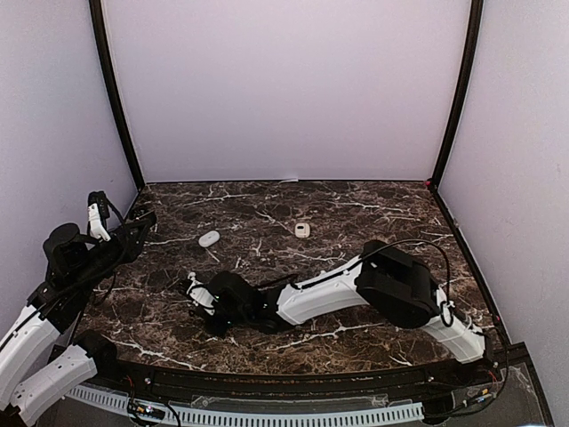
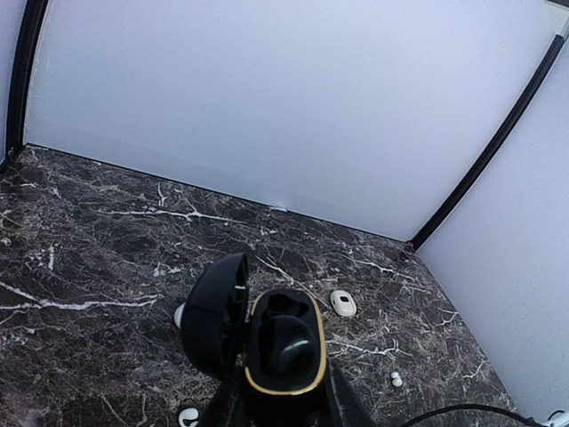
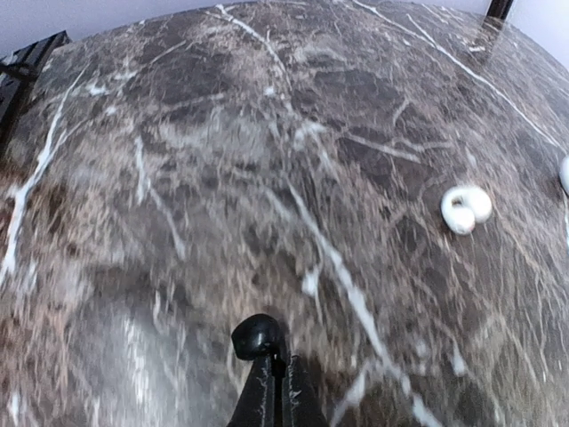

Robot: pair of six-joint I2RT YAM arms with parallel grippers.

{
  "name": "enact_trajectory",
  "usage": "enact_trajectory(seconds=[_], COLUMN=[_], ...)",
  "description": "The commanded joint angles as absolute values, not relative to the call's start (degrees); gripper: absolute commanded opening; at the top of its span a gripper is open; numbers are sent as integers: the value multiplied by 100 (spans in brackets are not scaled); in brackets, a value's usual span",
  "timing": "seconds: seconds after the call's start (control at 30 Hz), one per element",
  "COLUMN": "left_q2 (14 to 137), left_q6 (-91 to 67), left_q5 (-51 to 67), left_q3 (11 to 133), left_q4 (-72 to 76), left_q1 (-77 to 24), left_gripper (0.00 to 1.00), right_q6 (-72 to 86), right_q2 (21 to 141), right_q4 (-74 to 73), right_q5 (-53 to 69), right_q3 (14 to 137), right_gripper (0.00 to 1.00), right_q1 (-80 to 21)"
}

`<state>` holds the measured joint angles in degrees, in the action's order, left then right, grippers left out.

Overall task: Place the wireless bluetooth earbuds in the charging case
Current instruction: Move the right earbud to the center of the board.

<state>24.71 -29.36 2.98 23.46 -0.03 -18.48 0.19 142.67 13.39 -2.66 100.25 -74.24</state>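
Right gripper (image 3: pixel 272 369) is low over the marble table (image 1: pixel 356 338), near-centre. Jaws pressed together. A small dark glossy lump (image 3: pixel 258 335) sits at the tips, possibly a dark earbud. Pinched or only touching, cannot tell.

White earbud (image 3: pixel 466 209) lies loose on the table, well apart from those tips.

Left gripper (image 2: pixel 283 411) is raised at the left side and clamped on the black charging case (image 2: pixel 283 347). Lid (image 2: pixel 216 311) is swung open and the gold-rimmed wells face up. The wells look empty.

Further out, a tiny white earbud (image 2: pixel 396 380) and two rounded white pieces (image 1: pixel 209 238), (image 1: pixel 302 229). Too small to tell whether these are earbuds or cases.

Step in hand, by my reading: picking up an earbud while the case waits open. The next move calls for confirming the grip, lifting clear, carrying over to the case and lining the bud up with a well before release.
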Motion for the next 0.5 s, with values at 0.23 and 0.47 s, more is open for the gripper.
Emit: enact_trajectory(seconds=[0.23, 0.47], left_q2=[2512, 2556], left_q6=[-3001, -3151], left_q5=[595, 896], left_q3=[2119, 1797], left_q4=[374, 720], left_q1=[-1800, -1798], left_gripper=[3, 3], right_q6=[-105, -98], right_q2=[12317, 11784], right_q4=[2439, 2442], right_q5=[-129, -244], right_q3=[6650, 5836], right_gripper=[0, 0], right_q1=[-7187, -7148])
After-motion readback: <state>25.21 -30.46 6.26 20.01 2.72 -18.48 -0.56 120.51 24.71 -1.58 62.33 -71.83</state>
